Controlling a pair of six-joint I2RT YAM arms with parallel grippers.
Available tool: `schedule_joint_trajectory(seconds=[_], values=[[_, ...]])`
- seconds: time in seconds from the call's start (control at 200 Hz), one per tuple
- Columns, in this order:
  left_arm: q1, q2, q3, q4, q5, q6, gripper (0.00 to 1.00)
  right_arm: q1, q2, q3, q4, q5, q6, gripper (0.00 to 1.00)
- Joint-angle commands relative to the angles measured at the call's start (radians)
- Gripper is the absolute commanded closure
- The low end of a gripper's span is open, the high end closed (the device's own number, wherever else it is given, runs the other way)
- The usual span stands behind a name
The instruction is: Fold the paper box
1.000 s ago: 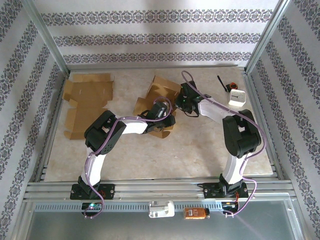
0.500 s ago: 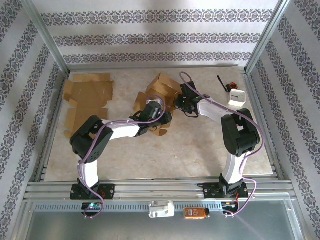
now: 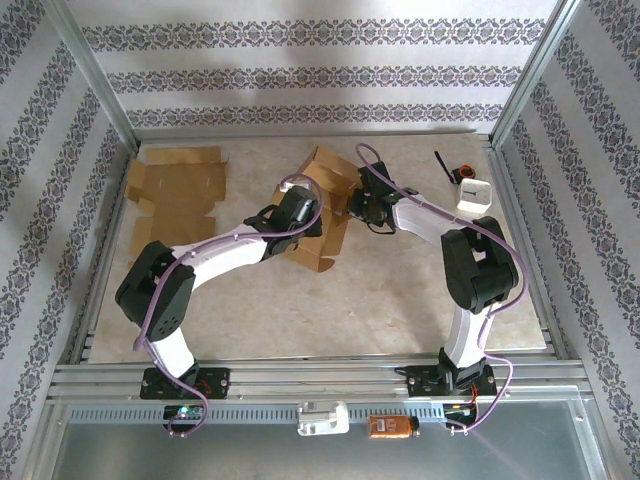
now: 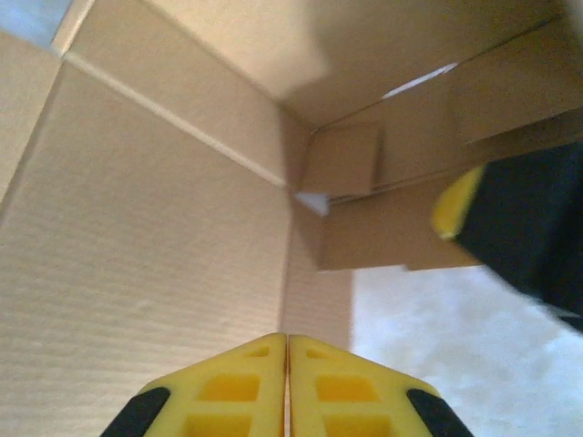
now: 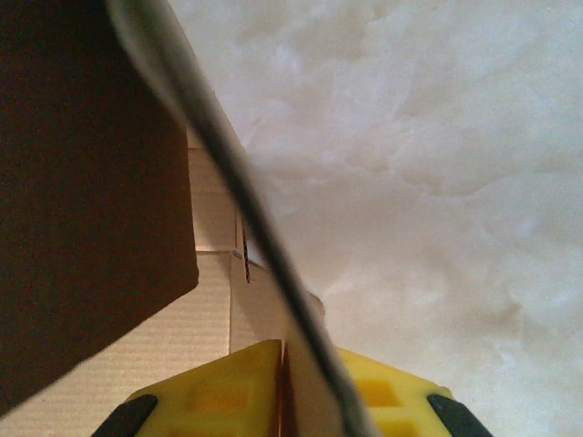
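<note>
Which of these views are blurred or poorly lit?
Top external: sharp and evenly lit, box plainly visible. Left wrist: box walls slightly soft, light leaking through a gap. Right wrist: flap at left in deep shadow, panel edge blurred, table soft.

A pale, marbled worktop (image 3: pixel 330 310) lies inside an enclosure. The back wall (image 3: pixel 320 60), the left wall (image 3: pixel 40 200) and the right wall (image 3: pixel 600 200) are papered white with dark bands of floral ornament, level on the back wall and slanting on the side walls. Silver metal posts (image 3: pixel 95 80) rise at the two far corners. Slotted aluminium rails (image 3: pixel 320 380) run along the near edge, with a grey metal sheet (image 3: pixel 300 455) in front of them. The light is soft and even
</note>
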Motion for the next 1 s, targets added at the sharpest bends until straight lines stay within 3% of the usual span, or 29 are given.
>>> schedule_joint_trajectory(seconds=[0.0,0.22,0.58,0.71,0.994], values=[[0.044,0.06,0.007,-0.122,0.044,0.065,0.93,0.016,0.026,0.014,-0.057,0.033,-0.029,0.86],[0.057,0.168,0.018,-0.019,0.199,0.067,1.0,0.02,0.026,0.027,-0.07,0.033,-0.038,0.86],[0.056,0.247,-0.025,0.161,0.375,-0.06,1.0,0.033,0.034,0.075,-0.095,0.032,-0.024,0.85],[0.055,0.25,-0.05,0.226,0.412,-0.111,1.0,0.039,0.035,0.095,-0.09,0.007,0.008,0.82],[0.048,0.248,-0.03,0.208,0.422,-0.105,1.0,0.053,0.061,0.152,-0.039,-0.045,0.056,0.72]])
